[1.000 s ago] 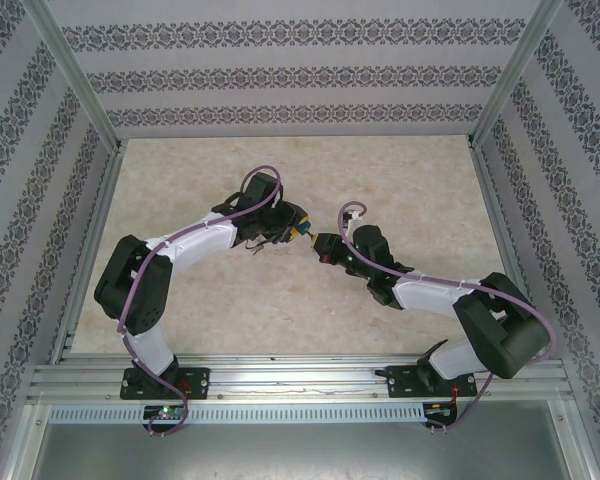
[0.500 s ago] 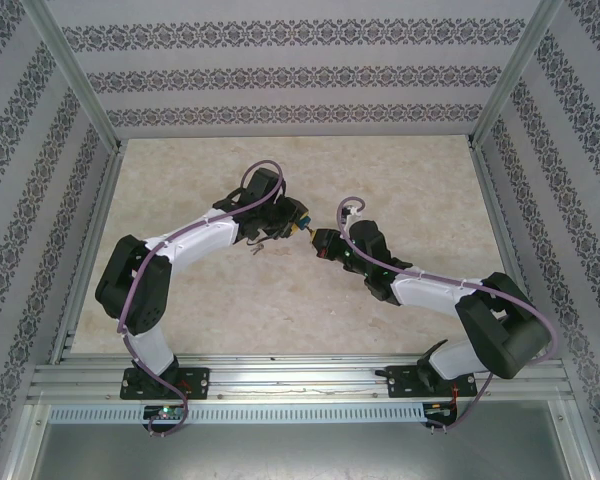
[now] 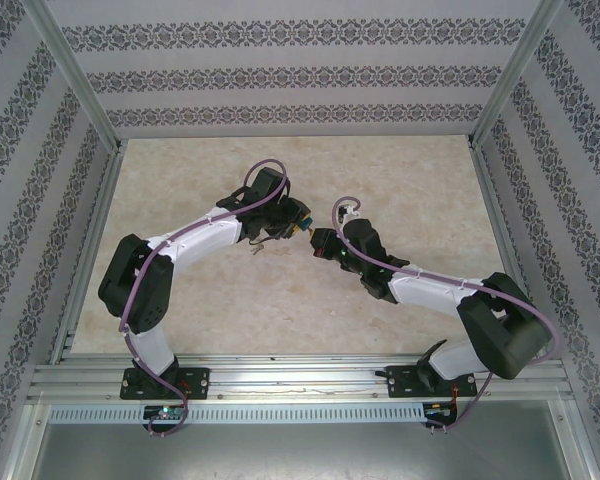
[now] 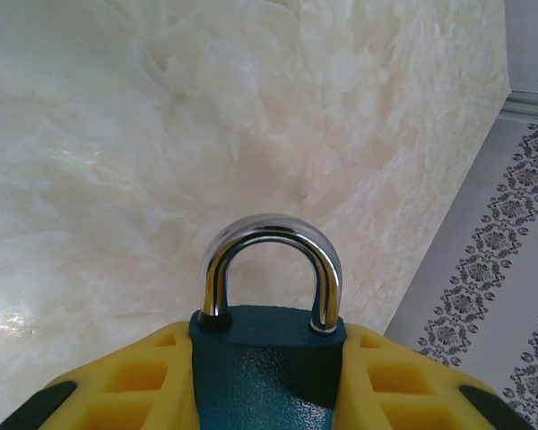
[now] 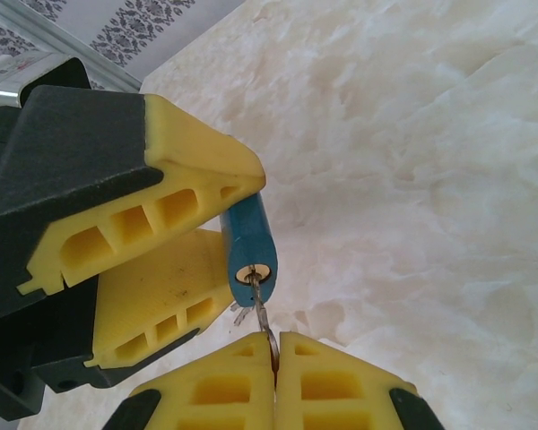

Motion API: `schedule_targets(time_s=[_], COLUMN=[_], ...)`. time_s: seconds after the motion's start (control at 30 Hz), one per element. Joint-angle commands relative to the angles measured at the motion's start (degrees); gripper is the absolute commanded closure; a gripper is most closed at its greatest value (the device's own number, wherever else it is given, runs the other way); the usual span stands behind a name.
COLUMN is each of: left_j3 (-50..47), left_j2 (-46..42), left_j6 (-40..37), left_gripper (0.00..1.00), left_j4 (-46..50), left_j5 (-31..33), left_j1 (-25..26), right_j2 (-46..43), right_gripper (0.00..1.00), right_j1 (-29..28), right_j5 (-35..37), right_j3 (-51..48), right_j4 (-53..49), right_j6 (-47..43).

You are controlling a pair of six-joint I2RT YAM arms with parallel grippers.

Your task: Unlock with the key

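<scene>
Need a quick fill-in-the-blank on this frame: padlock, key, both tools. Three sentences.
1. The left tool grips the teal padlock between its ____ fingers.
2. The padlock's steel shackle is ____, with both legs seated in the body.
3. The right tool is shut on the ____, whose tip meets the brass keyhole.

Missing words: yellow; closed; key.

Bright, even light; soft shadows; glare on padlock shackle [image 4: 271,226]; wrist foregrounds seemingly soft.
</scene>
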State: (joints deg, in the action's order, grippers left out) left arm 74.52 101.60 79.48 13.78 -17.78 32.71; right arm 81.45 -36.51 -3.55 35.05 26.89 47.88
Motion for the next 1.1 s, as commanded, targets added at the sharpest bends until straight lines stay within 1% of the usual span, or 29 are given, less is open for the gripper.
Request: schedule_targets(time_s=[0.0,0.17,0.6,0.73,0.97,1.07], left_j3=[2.21,2.45,2.73,2.91,3.20,3.26], left_j2=[0.07,0.08,-0.12,-0.03,0.95,1.31], left_j6=[-1.35,-1.42,-1.83,-1.88,-1.46,-1.44], left_gripper=[0.77,0.77,0.78,0.80,0.80,0.81], left_j4=[1.25,0.85,1.25,0.81,-0.45,-1.03], left_j5=[-2.74,-2.51,-2.51,-2.83,-4.24,-5.02], left_j1=[2.00,2.18,2.27,2.70,4.59,5.37], right_j2=[-1.21,-0.78,-0.60,-0.10,2.38,3.73], right_gripper=[1.00,1.00,1.00,1.00,1.00,1.00], right_j1=[1.59,1.91,1.91,2.16,3.00,3.57], right_j5=[-0.84,-2.42,-2.62,-2.90,-4.85,-6.83], right_j3=[0.64,0.64,0.21,0.26,3.36,5.00], right_j4=[1.14,2.10,2.90,3.65,5.62,6.82], right_j6=[0.67,1.17,1.55,1.86,2.57,3.24])
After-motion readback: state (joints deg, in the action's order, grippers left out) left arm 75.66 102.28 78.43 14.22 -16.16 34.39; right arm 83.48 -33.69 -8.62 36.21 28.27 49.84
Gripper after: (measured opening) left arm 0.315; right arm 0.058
